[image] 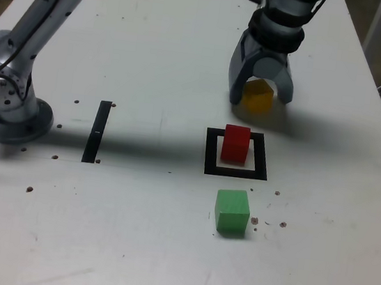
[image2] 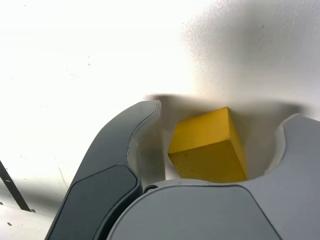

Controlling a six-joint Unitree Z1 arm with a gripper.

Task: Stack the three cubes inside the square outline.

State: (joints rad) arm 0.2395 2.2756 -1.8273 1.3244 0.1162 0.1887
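Since the yellow cube (image2: pixel 207 145) sits between the fingers of my gripper (image: pixel 260 101), with its faces turned askew to them, the coming squeeze depends on that angle. I have the jaws apart, a gap showing on each side of the cube in the wrist view. The red cube (image: pixel 235 145) lies inside the black square outline (image: pixel 209 167), the green cube (image: pixel 232 211) just outside it. The gripper body hides part of the yellow cube's near edge, and I can't make out fingertip height above the table.
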